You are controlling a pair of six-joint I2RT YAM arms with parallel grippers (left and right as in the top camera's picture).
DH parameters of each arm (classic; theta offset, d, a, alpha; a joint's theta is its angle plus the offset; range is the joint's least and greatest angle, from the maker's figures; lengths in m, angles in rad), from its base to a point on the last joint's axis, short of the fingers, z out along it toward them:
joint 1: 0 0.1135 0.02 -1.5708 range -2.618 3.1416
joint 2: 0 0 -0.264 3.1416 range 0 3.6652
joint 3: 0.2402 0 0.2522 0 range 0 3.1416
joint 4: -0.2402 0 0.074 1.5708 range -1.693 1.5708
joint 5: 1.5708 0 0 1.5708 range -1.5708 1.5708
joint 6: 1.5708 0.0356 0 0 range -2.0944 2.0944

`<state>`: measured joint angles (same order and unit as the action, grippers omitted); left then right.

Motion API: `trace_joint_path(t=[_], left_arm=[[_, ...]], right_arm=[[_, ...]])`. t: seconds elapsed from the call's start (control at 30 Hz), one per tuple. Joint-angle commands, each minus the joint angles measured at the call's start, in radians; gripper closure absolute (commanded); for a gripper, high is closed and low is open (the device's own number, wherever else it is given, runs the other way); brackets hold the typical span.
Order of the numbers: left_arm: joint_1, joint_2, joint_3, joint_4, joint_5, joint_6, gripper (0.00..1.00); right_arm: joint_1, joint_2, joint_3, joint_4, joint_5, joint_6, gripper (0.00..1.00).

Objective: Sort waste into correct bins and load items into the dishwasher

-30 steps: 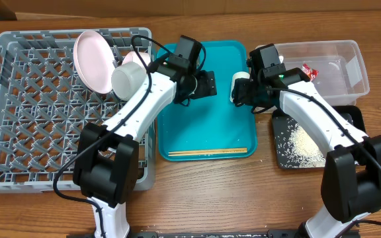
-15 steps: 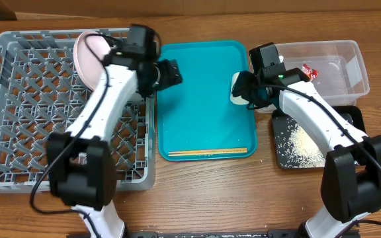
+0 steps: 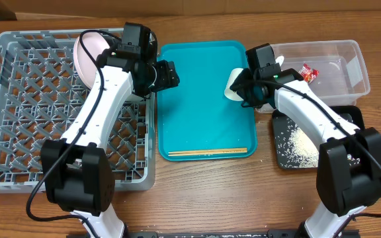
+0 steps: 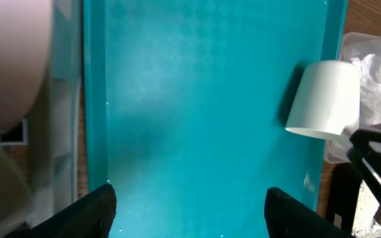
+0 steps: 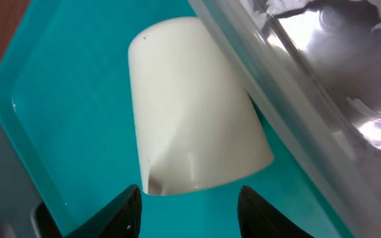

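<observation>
A small white cup (image 3: 233,86) lies tipped on the teal tray's right edge, against the clear tub (image 3: 352,53); it also shows in the left wrist view (image 4: 324,99) and the right wrist view (image 5: 194,112). My right gripper (image 3: 243,91) (image 5: 190,198) is open, its fingertips just short of the cup's wide end. My left gripper (image 3: 169,73) (image 4: 190,205) is open and empty over the tray's left side. The pink plate (image 3: 86,56) leans in the grey rack (image 3: 18,112). Two chopsticks (image 3: 208,153) lie on the tray's front. The bowl is hidden.
The teal tray (image 3: 204,119) sits between the rack and the bins. The clear tub holds a red wrapper (image 3: 308,71) and a white tissue (image 4: 379,59). The black tray (image 3: 352,119) in front of it holds rice (image 3: 303,142).
My left arm has swung left from the tray's middle to its left edge, now covering the bowl and small plate. The cup has turned and shifted slightly to the left at my right gripper.
</observation>
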<state>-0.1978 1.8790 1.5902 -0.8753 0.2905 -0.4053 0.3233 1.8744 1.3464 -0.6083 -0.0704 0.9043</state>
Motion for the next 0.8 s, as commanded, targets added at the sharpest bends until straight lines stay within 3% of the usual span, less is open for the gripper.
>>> trace_joint_path(t=[0.0,0.13,0.4,0.57,0.77], left_arm=[[-0.018,-0.047,0.024,0.013,0.018,0.036,0.25],[-0.032,-0.097,0.054,0.015,0.021,0.043,0.23],[-0.04,-0.184,0.056,0.009,0.013,0.073,0.24],[-0.04,-0.208,0.056,0.004,0.013,0.101,0.24],[-0.041,-0.207,0.056,-0.007,-0.003,0.114,0.24]], right_arm=[[0.018,0.019,0.0,0.031,0.017,0.042,0.51],[0.024,0.072,0.0,0.054,0.017,0.096,0.51],[0.024,0.093,0.0,0.099,0.097,0.061,0.52],[0.024,0.101,0.0,0.175,0.096,-0.065,0.58],[0.024,0.101,0.0,0.177,0.091,-0.097,0.76]])
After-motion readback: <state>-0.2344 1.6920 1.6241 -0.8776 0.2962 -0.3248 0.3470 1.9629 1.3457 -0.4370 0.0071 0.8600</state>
